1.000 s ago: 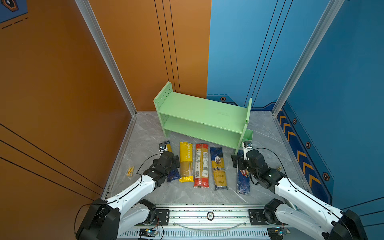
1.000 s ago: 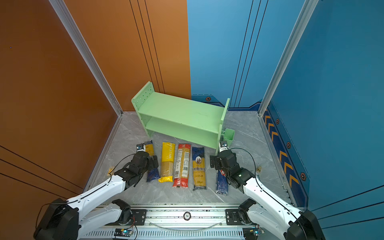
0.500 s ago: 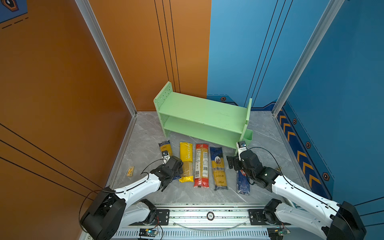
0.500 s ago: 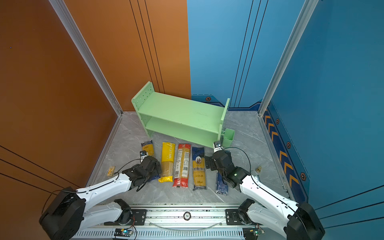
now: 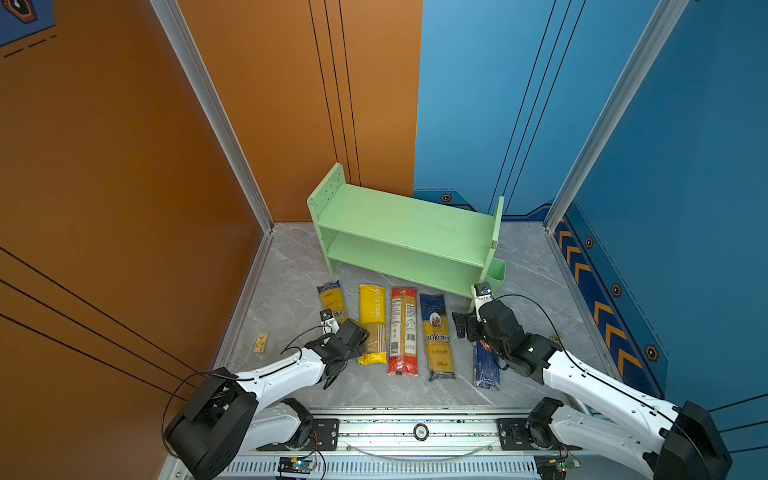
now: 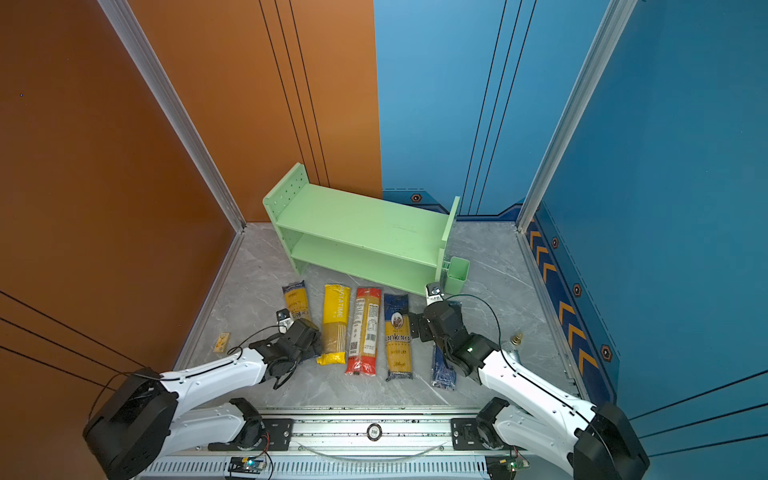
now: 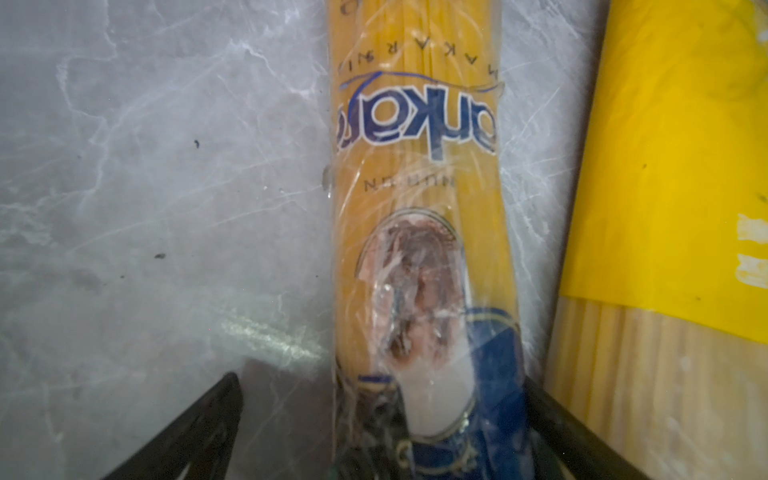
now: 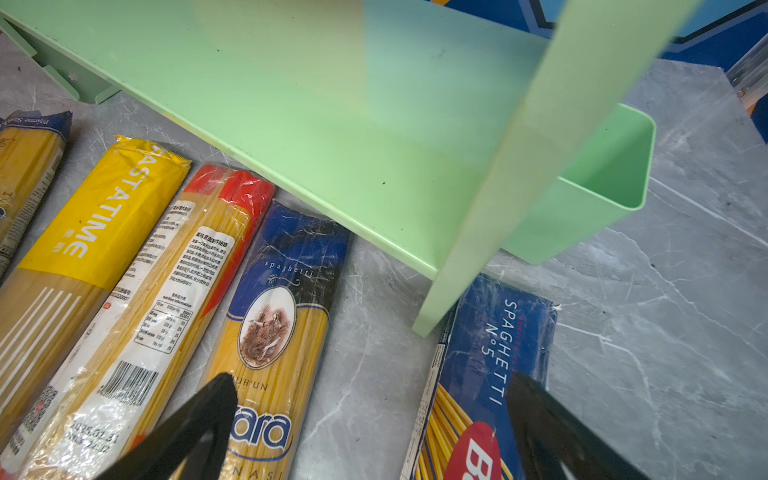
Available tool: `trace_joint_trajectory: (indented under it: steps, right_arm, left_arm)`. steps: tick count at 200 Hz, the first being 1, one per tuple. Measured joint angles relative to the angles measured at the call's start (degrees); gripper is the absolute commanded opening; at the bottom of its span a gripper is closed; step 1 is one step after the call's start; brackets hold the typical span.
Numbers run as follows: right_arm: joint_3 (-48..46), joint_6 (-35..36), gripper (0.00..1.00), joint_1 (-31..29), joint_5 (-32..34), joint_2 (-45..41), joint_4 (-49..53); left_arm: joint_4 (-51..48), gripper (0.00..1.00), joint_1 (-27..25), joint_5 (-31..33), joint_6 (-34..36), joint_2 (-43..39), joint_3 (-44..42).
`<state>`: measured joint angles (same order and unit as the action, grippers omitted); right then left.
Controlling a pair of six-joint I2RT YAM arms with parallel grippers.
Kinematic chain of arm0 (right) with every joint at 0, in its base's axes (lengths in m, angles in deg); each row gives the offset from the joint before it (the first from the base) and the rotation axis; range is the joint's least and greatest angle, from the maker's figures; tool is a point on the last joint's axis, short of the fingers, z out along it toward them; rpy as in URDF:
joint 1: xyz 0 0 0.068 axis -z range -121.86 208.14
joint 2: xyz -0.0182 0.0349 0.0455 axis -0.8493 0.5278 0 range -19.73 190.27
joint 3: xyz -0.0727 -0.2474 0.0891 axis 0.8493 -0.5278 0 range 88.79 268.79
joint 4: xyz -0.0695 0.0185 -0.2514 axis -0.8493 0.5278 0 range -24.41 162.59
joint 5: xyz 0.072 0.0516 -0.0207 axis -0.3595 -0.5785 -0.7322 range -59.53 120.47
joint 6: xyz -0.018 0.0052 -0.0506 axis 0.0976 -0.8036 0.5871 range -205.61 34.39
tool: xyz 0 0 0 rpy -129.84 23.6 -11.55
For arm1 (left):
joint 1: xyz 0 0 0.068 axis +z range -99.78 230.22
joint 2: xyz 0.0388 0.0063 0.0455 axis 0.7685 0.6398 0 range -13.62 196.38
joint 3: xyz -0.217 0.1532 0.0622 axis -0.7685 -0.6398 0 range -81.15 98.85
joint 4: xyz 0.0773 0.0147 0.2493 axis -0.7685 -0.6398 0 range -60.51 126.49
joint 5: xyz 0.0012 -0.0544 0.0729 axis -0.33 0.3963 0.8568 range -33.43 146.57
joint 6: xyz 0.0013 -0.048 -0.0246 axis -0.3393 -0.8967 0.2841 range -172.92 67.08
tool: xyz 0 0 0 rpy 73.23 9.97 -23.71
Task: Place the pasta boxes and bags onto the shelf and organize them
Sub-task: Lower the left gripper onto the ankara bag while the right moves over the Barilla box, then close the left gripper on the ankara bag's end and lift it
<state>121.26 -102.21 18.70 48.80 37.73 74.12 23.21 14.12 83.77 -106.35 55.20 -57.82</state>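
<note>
The light green shelf (image 5: 409,226) (image 6: 361,224) (image 8: 332,104) stands at the back with both tiers bare. Several pasta packs lie side by side in front of it: a yellow-and-blue bag (image 5: 331,300) (image 7: 419,187), a yellow bag (image 5: 371,309), a red-ended clear bag (image 5: 402,328), another yellow-and-blue bag (image 5: 436,332) (image 8: 274,328) and a dark blue Barilla box (image 5: 487,368) (image 8: 490,374). My left gripper (image 5: 348,338) (image 7: 382,415) is open and low, its jaws astride the first bag's near blue end. My right gripper (image 5: 469,328) (image 8: 374,399) is open over the floor between the second yellow-and-blue bag and the box.
A small green bin (image 5: 496,270) hangs on the shelf's right end, close to my right wrist. A tiny yellow box (image 5: 260,343) lies by the left wall. A small brass piece (image 6: 517,337) sits right of the right arm. Orange and blue walls enclose the floor.
My left gripper has slid toward the near end of the leftmost bag and dropped low over it. My right gripper has shifted a little left, off the blue box.
</note>
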Motion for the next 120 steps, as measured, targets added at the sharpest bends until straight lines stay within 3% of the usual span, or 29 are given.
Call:
trace_joint_trajectory:
  steps: [70,91,120]
  right_arm:
    - [0.0,0.0,0.99,-2.1,0.22,1.57,-0.24]
    - [0.0,0.0,0.98,-2.25,0.24,1.7,-0.52]
    - [0.02,0.0,0.98,-2.25,0.42,1.7,-0.61]
  left_arm:
    - [0.79,0.87,-0.35,0.83,-0.46,-0.42,-0.85]
    - [1.49,0.72,-0.35,1.03,-0.63,-0.39,-1.18]
    - [2.58,0.63,-0.35,1.25,-0.66,-0.33,-1.57]
